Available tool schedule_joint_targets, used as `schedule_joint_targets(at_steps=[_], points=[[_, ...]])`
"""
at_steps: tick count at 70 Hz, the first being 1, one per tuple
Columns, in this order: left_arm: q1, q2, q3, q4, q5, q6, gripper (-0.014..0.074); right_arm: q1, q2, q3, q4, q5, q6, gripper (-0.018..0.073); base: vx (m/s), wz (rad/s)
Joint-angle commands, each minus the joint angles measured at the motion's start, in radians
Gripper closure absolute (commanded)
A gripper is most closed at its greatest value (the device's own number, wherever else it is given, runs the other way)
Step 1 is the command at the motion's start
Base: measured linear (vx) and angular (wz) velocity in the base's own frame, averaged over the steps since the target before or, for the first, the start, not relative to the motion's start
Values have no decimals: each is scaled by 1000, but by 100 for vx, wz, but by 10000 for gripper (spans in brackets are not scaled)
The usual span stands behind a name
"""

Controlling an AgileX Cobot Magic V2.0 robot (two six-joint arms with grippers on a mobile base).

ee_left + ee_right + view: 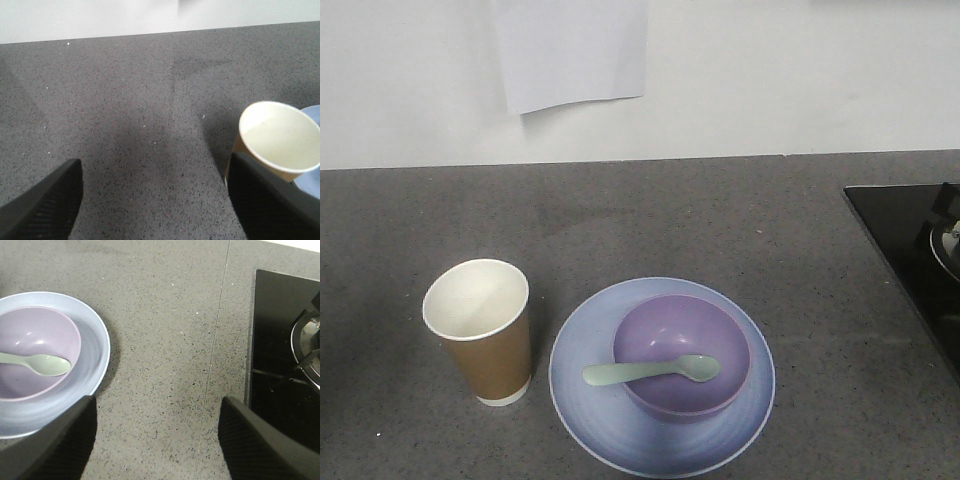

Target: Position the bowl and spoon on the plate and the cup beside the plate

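One glossy lavender bowl [682, 357] sits upright inside one shallow, pale blue round plate [582, 395] on a speckled dark grey stone-look tabletop [650, 215]. One matte mint-green spoon [651, 371] lies across the bowl, its handle over the left rim and its rounded scoop inside. One tapering brown paper cup [480, 331] with white inside and white base band stands upright just beside the plate's left edge. Only the front view shows the sheet of white paper [572, 50] on the wall. The left wrist view alone shows the left tool [155, 200], its two dark ribbed fingers spread wide over bare tabletop with the cup by one finger. The right wrist view shows the right tool [156, 440] slightly less wide, holding nothing, between the plate and a glossy black stovetop [280, 355].
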Motion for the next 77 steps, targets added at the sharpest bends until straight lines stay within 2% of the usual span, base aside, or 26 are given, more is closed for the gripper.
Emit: schedule_joint_targets(at_steps=[1, 13, 23, 32, 46, 49, 77], points=[[-5, -60, 34, 9, -111, -12, 21, -5, -56, 19, -14, -73, 4, 55, 0, 0], [-5, -140, 80, 7, -141, -12, 34, -5, -102, 57, 39, -88, 4, 60, 0, 0], [-5, -152, 80, 7, -147, -12, 108, -5, -103, 57, 61, -101, 4, 117, 0, 0], [-5, -152, 80, 7, -147, -12, 246, -5, -103, 57, 56, -102, 4, 253, 0, 0], [-5, -152, 80, 7, -148, -12, 546, -5, -103, 57, 57, -102, 4, 550, 0, 0], [-5, -152, 80, 7, -147, -12, 604, -5, -103, 57, 57, -102, 4, 576, 0, 0], [-5, -152, 80, 7, -144, -12, 604, -5, -103, 57, 60, -102, 4, 570, 0, 0]])
